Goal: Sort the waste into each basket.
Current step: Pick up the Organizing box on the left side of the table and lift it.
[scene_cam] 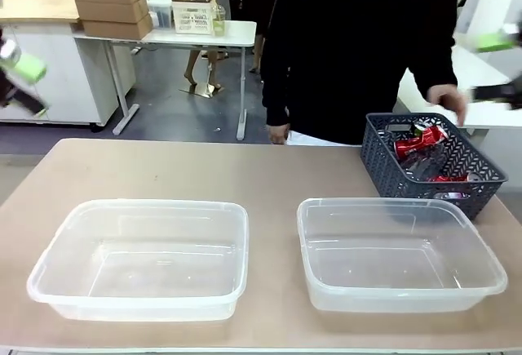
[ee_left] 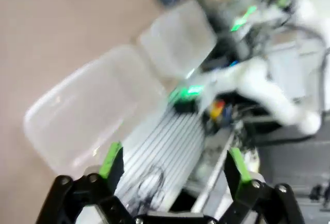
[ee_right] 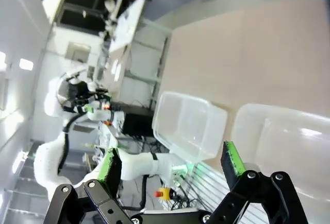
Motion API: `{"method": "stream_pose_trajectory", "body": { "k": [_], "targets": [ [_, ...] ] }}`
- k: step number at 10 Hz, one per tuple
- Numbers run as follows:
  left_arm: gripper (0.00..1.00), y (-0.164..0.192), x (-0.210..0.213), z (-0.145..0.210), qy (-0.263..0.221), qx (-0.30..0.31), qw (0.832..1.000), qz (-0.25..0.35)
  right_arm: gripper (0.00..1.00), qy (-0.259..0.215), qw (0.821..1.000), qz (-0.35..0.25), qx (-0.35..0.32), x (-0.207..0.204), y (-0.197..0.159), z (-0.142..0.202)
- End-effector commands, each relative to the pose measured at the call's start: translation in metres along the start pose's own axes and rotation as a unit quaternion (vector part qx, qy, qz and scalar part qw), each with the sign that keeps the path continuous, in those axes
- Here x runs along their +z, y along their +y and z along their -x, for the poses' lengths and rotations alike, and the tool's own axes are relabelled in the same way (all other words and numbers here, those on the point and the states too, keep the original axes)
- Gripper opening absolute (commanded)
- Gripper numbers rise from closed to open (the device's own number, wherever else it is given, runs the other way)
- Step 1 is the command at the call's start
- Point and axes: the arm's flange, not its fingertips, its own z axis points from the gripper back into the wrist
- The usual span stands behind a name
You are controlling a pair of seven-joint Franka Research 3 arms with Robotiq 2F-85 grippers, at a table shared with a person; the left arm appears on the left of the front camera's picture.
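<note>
Bare table point(scene_cam: 204, 171) beyond left tub point(scene_cam: 143, 257), right tub point(scene_cam: 395, 253), person's hand point(scene_cam: 449, 100) over lattice basket point(scene_cam: 391, 163)

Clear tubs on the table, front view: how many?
2. The left tub sits on the left half of the table; the right tub sits on its right half, just in front of the dark lattice basket. Both look empty. None seems hidden.
</note>
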Motion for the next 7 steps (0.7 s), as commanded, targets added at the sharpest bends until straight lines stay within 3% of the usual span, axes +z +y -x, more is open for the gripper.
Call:
{"method": "stream_pose_trajectory", "body": {
  "k": [1, 3, 4, 5, 6, 7],
  "targets": [
    [1.00, -0.043, 0.024, 0.034, 0.169, -0.034, 0.972, -0.159, 1.00, 0.082, 0.993, 0.087, 0.016, -0.117, 0.063, 0.006],
    [1.00, -0.059, -0.011, 0.049, 0.230, -0.058, 0.955, -0.179, 1.00, 0.161, 0.966, 0.179, 0.090, -0.211, 0.075, 0.048],
    [1.00, -0.053, -0.037, 0.044, 0.245, -0.086, 0.956, -0.138, 1.00, 0.186, 0.955, 0.205, 0.102, -0.229, 0.066, 0.061],
    [1.00, -0.046, -0.052, 0.026, 0.187, -0.141, 0.972, 0.002, 1.00, 0.178, 0.964, 0.167, 0.102, -0.199, 0.060, 0.045],
    [1.00, -0.066, -0.009, 0.054, 0.224, -0.045, 0.960, -0.162, 1.00, 0.178, 0.966, 0.161, 0.091, -0.226, 0.077, 0.090],
    [1.00, -0.066, -0.009, 0.054, 0.224, -0.045, 0.960, -0.162, 1.00, 0.178, 0.966, 0.161, 0.091, -0.226, 0.077, 0.090]
  ]
}}
